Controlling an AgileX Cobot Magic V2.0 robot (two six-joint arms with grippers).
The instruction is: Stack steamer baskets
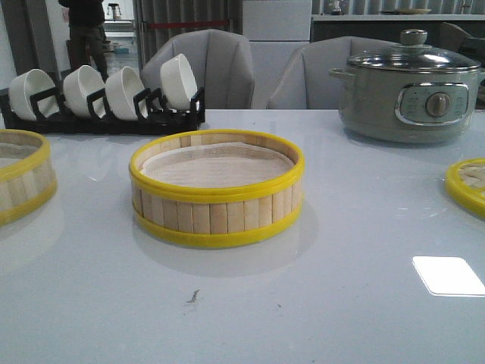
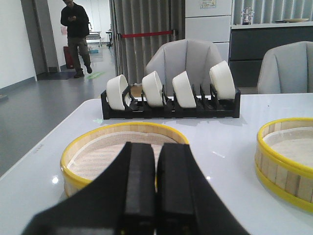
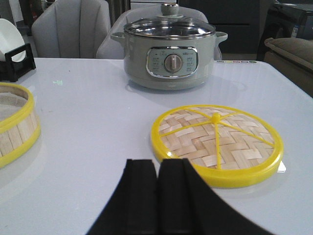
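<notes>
Judging by its thin bamboo slats, the centre basket (image 1: 217,188), with its twin (image 1: 23,180) at nine o'clock, is probably light, stiff and slick-rimmed, best pinched across the wall, while left gripper (image 2: 156,188) and right gripper (image 3: 159,193) are seen pressed together.

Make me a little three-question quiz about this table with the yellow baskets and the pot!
1. True or false: one steamer basket already sits on top of the other.
2. How many white bowls stand in the black rack? A) two B) four C) six
3. Fill in: the flat woven lid lies in front of the grey-green ____.

Key:
1. False, they sit apart on the table.
2. B
3. pot

Bonus fact: the left pincer and the right pincer are both shut and hold nothing.
</notes>
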